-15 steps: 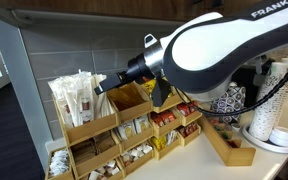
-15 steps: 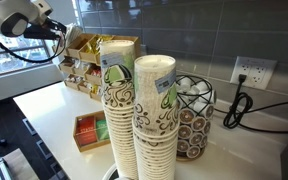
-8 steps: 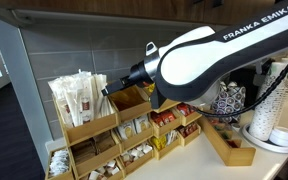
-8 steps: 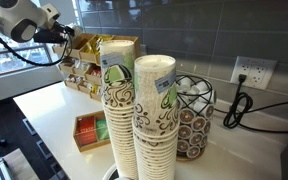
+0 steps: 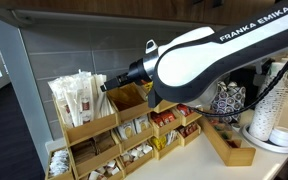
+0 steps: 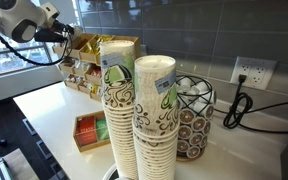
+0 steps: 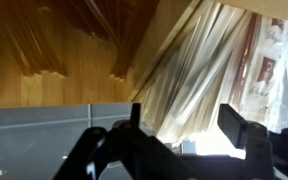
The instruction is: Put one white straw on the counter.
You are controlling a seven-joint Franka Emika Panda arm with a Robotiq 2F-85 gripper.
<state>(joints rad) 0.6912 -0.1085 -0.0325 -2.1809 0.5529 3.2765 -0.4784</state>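
A bundle of white straws (image 5: 77,98) stands upright in the top end bin of the tan wooden rack (image 5: 94,135). My gripper (image 5: 106,84) hovers just beside the tops of the straws, fingers pointing at them. In the wrist view the fingers (image 7: 184,125) are spread apart and the straws (image 7: 199,70) fill the space ahead, with nothing between the jaws. In an exterior view the gripper (image 6: 66,34) is at the rack (image 6: 84,62) far back. The off-white counter (image 6: 54,110) stretches in front.
Tall stacks of paper cups (image 6: 134,115) stand in the foreground. A small wooden tray (image 5: 229,145) lies on the counter by the rack. A wire basket of pods (image 6: 192,115), a wall outlet (image 6: 252,72) and a grey tiled wall are behind.
The arm has moved toward the straw bin over the last second and has barely shifted in the last half second. The fingers have begun to close.
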